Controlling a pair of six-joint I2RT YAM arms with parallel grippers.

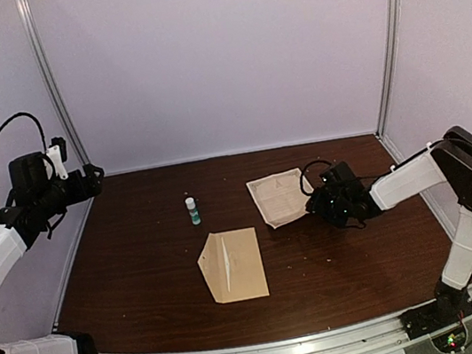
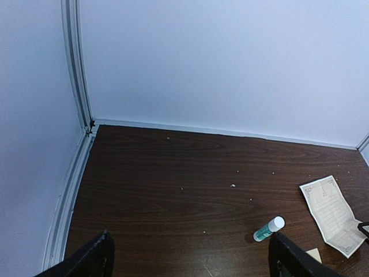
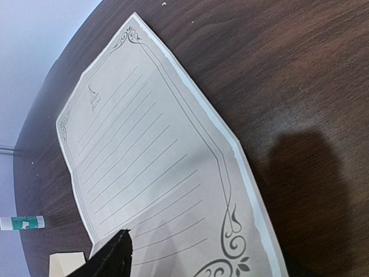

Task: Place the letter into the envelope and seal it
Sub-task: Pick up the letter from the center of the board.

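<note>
R gripper: low over the table, at the R edge of the letter. Wrist view shows only one dark finger, over the sheet's near end; the 2nd finger is not clearly visible. Jaws read as parted, not clenched on anything. Cannot tell whether the finger touches the paper.

L gripper: raised high at the far L side, by the wall and well apart from all items. Both fingers show at the bottom corners of its wrist view, spread wide, nothing between them. Released.

Letter: lies flat on the table, R of centre, towards the back, slightly skewed. Ruled lines and scroll border face up; it is outside the envelope.

Envelope: flat on the table, centre, nearer the arm bases than the letter. Its pointed end faces L. Gap between it and the letter, no overlap.

Other: small glue stick, white cap with green body, stands L of the letter and behind the envelope, touching neither. Small light specks are scattered on the dark wood top.
</note>
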